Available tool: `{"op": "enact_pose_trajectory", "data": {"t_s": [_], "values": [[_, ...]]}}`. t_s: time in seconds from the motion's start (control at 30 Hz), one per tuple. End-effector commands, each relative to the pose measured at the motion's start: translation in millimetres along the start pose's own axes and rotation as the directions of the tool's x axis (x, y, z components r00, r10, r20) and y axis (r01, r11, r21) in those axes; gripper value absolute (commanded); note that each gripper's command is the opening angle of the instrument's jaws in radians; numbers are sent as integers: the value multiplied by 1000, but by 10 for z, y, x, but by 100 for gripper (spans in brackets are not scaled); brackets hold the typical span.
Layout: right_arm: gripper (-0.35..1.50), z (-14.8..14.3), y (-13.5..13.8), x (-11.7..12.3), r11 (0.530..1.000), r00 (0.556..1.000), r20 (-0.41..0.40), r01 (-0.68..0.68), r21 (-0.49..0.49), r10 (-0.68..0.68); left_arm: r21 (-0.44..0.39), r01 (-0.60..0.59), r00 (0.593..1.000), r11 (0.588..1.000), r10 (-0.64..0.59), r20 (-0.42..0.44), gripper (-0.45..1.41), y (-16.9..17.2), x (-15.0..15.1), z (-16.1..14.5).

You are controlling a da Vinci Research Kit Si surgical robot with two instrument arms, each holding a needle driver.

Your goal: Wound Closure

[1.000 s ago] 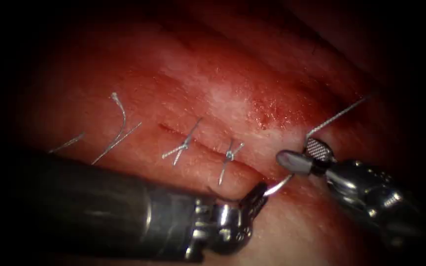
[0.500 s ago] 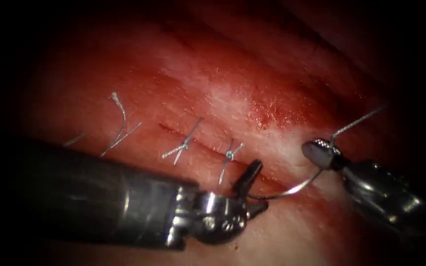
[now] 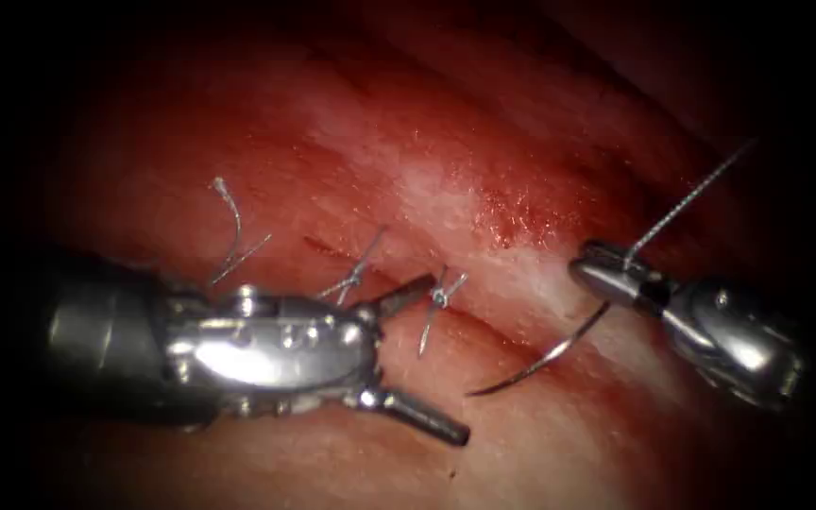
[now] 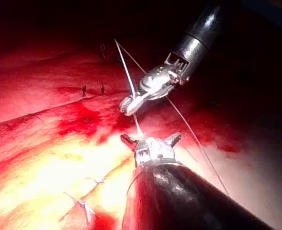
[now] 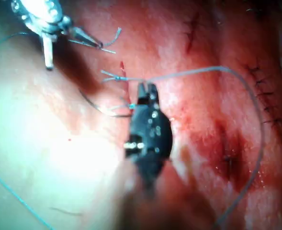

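Note:
My right tool is shut on the curved needle near its thread end. The needle arcs down and left over the right end of the cut, and its whole curve and point lie bare above the tissue. Thread runs from the right jaws up to the right. My left tool stands left of the needle with jaws wide open, holding nothing. The left wrist view has the open left tool below the right tool. The right wrist view has the right tool beside the needle.
Two tied stitches cross the cut left of the needle. Cut thread ends lie further left, by the left tool's wrist. Red fluid stains the tissue above the cut. A long loop of thread trails over the tissue.
The left jaws opened, let go of the needle and drew back to the left. The right jaws shut on the needle near its thread end and carried it up and right.

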Motion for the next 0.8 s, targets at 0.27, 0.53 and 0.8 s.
{"op": "enact_pose_trajectory", "data": {"t_s": [0.27,0.53,0.8], "values": [[-35,25,-8,-1,981,985,-53,169,91,-165,-40,101,994,994,-99,47,109,-33,-9,14],[-35,33,-13,16,952,952,-95,298,70,-291,-63,226,964,972,-214,157,84,-60,-36,31],[-35,34,-21,37,924,918,-145,379,49,-369,-131,412,898,902,-378,227,93,-64,-43,53]]}}
